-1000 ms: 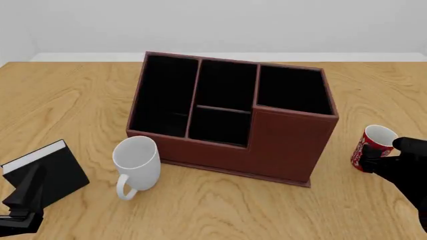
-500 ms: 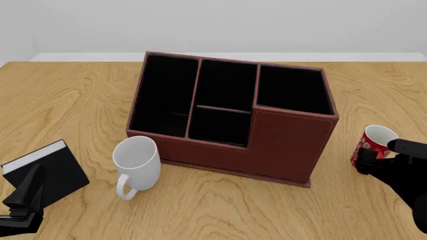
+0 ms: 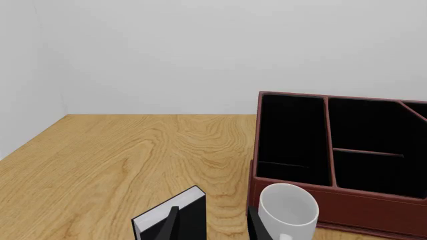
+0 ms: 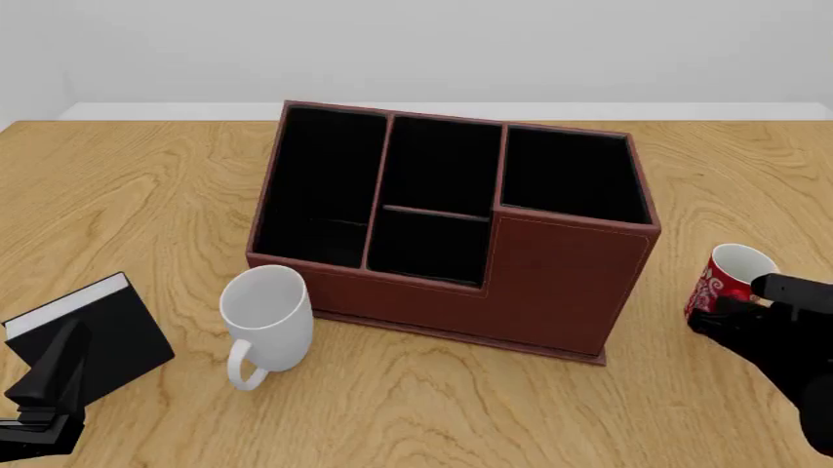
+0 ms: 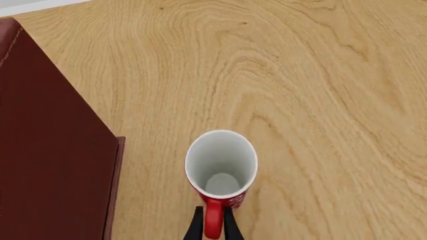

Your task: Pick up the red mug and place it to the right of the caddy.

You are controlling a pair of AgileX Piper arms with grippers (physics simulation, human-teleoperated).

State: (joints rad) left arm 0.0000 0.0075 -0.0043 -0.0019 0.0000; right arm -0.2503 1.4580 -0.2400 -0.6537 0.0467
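Note:
The red mug (image 4: pixel 720 281) with its white swirls stands upright to the right of the caddy (image 4: pixel 456 229), a short gap between them. From above, the right wrist view shows the mug's white inside (image 5: pixel 221 162) and its red handle (image 5: pixel 213 222). My right gripper (image 5: pixel 213 226) is shut on that handle, one thin finger pressed to each side, and it comes in from the near right (image 4: pixel 752 304). I cannot tell whether the mug's base touches the table. My left gripper (image 3: pixel 215 227) stands open at the near left (image 4: pixel 53 375), holding nothing.
A plain white mug (image 4: pixel 267 314) stands at the caddy's front left corner. A black book-like box (image 4: pixel 94 330) lies at the near left, just beyond the left gripper. The caddy's wall (image 5: pixel 47 150) is close beside the red mug.
The right arm has shifted slightly lower and nearer at the mug's handle. The red mug has barely moved. The left arm is unchanged.

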